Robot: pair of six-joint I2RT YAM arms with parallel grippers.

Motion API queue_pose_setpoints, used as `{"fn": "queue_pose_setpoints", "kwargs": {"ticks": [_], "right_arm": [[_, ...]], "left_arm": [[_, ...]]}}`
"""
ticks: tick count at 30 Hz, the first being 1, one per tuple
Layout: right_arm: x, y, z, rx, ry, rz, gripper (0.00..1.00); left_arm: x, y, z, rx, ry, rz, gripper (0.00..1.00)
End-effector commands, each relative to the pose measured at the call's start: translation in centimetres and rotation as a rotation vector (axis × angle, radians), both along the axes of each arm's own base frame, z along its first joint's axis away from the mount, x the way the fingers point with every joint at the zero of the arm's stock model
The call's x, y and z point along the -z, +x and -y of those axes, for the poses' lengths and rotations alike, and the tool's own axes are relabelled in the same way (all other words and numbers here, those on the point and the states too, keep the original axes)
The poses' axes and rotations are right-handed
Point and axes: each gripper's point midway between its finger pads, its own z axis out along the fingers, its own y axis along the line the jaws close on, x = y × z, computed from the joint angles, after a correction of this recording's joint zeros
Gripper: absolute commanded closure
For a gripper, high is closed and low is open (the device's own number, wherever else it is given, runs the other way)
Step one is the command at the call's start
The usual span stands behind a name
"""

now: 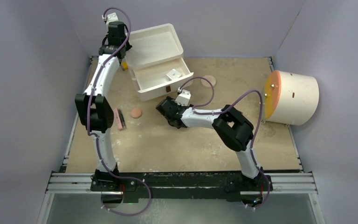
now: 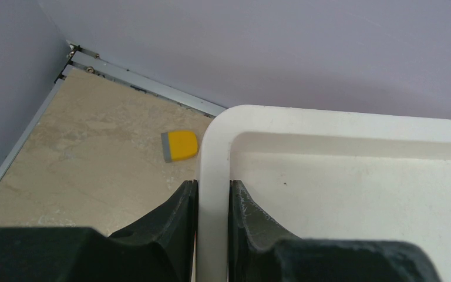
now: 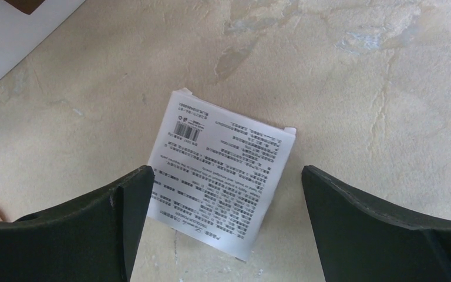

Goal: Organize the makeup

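Makeup lies scattered in the top view: a pink-and-black stick [image 1: 119,119], its long axis running from the near edge to the far wall, lies beside a peach disc [image 1: 135,113]. A white box [image 1: 173,74] sits in the drawer of the white organiser [image 1: 149,31].

In the left wrist view, the left gripper [image 2: 212,187] is pinched narrow on the organiser's rim, with a yellow block [image 2: 180,145] outside.

In the right wrist view, the right gripper [image 3: 226,171] hangs fully spread and holds nothing. Under it a white printed box [image 3: 220,194] lies flat, almost square, its edges diagonal to the fingers. I would turn the wrist square to two sides before descending.
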Motion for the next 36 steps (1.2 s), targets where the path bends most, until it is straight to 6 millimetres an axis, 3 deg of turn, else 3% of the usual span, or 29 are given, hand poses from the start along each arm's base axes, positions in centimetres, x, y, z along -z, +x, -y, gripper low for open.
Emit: {"fn": "queue_pose_setpoints", "kwargs": {"ticks": [1, 8, 26, 36], "right_arm": [[-2.1, 0.1, 0.2, 0.004, 0.050, 0.058, 0.01], [-3.2, 0.1, 0.5, 0.026, 0.084, 0.099, 0.01], [-2.2, 0.9, -2.6, -0.015, -0.012, 0.031, 0.01], [-1.4, -0.1, -0.2, 0.032, -0.127, -0.024, 0.01]], "left_arm": [[8.8, -2.5, -0.5, 0.018, -0.024, -0.275, 1.00], [9.0, -2.6, -0.5, 0.020, -0.025, -0.279, 1.00], [9.1, -2.7, -0.8, 0.021, -0.006, -0.289, 1.00], [9.5, -2.6, -0.8, 0.030, -0.007, -0.294, 1.00]]}}
